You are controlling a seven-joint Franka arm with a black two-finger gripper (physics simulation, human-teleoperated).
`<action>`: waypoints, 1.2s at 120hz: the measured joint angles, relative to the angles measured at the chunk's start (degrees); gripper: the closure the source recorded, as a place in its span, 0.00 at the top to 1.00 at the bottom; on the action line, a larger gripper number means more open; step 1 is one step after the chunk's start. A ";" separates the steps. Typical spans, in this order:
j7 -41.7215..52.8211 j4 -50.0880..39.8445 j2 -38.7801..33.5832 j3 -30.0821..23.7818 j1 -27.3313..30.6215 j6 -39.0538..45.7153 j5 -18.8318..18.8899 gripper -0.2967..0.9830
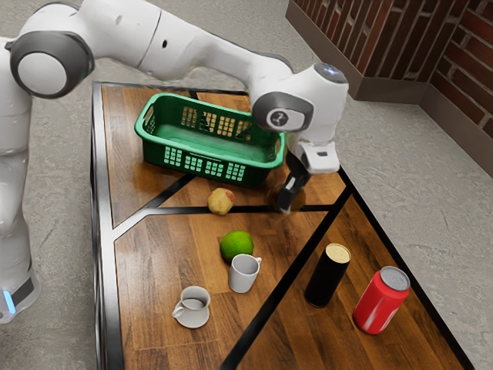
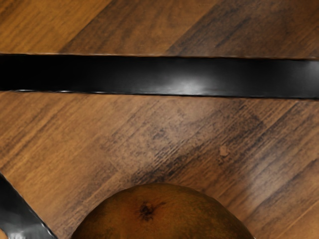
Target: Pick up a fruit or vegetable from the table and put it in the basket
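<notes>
The claw (image 1: 288, 203) meets a brown fruit (image 2: 159, 214) low over the bench (image 1: 158, 250); whether clenched or released, one cannot tell.
From the exterior view's left: green basket (image 1: 204, 146), small cup (image 1: 194, 314), yellowish fruit (image 1: 220, 201), lime (image 1: 236, 244) just beside a mug (image 1: 242, 275), the brown fruit at the claw near the basket, black can (image 1: 324, 279), red can (image 1: 378, 305).

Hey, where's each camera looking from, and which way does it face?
Exterior view: above and beside the table, angled down across it; the arm comes in from that view's left, its pincer low over the tabletop.
Wrist view: on the arm's hand, facing the wood close up, with a round brown fruit at the lower edge.
Shared: the wooden top, its black strips and, seemingly, that fruit.
</notes>
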 joint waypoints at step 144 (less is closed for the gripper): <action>7.21 24.36 8.10 1.60 22.49 -17.81 1.34 0.73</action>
